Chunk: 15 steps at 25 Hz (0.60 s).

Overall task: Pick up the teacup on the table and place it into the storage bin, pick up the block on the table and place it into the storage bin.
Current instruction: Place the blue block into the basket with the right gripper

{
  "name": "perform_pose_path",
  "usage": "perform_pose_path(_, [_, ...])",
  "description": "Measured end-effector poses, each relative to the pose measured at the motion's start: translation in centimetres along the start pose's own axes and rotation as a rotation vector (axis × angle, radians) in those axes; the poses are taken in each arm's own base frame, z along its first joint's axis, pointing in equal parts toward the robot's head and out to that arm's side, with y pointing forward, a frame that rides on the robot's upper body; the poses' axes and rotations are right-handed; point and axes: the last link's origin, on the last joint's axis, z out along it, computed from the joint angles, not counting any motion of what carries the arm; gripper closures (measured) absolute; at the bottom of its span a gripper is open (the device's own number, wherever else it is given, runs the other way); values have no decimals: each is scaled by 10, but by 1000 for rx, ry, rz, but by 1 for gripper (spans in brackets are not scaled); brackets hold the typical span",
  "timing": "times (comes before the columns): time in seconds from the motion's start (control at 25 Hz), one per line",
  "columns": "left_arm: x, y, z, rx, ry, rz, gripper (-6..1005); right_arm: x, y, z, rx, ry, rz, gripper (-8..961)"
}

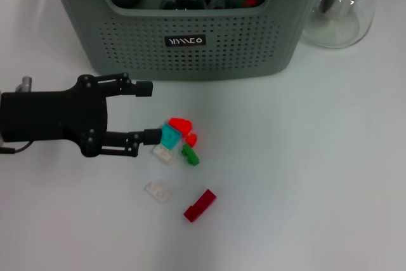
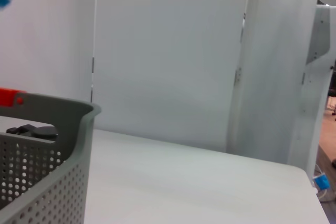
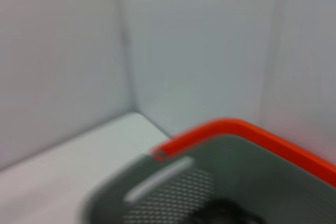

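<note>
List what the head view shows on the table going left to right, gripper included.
Left gripper, fingers open → white block → teal block → green block → dark red block → glass jug. The storage bin spans the back.

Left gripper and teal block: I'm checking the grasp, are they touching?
Not touching. In the head view the left gripper is open, and its lower fingertip only overlaps the teal block in view, well above it.
</note>
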Motion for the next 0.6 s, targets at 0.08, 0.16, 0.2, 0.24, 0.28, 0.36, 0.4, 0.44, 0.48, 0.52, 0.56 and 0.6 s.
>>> perform_pose_path(0.08, [3, -2, 2, 2, 8, -15, 172, 5, -14, 15, 77, 31, 6, 528])
perform_pose_path(0.16, [6, -4, 4, 4, 20, -26, 172, 13, -27, 30, 142, 69, 3, 528])
perform_pose_path(0.2, [7, -5, 5, 6, 30, -30, 172, 17, -32, 36, 169, 85, 1, 528])
perform_pose_path(0.24, [9, -6, 6, 8, 40, -35, 172, 21, -38, 42, 202, 101, -5, 528])
perform_pose_path(0.28, [11, -7, 7, 10, 53, -41, 172, 25, -42, 47, 230, 118, -11, 528])
perform_pose_path(0.36, [13, -9, 10, 15, 75, -51, 172, 32, -50, 55, 281, 141, -32, 528])
perform_pose_path(0.4, [14, -10, 11, 22, 89, -60, 172, 34, -52, 58, 302, 152, -47, 528])
perform_pose_path(0.44, [15, -12, 12, 31, 99, -68, 172, 38, -54, 61, 322, 165, -61, 528])
perform_pose_path(0.48, [16, -14, 13, 41, 109, -76, 172, 40, -55, 63, 338, 173, -73, 529])
perform_pose_path(0.52, [16, -14, 13, 45, 112, -78, 172, 41, -55, 65, 350, 177, -80, 529])
perform_pose_path(0.56, [16, -15, 15, 52, 117, -79, 172, 42, -55, 67, 357, 178, -82, 529])
perform_pose_path(0.6, [16, -16, 16, 53, 114, -77, 172, 42, -55, 68, 361, 176, -78, 528])
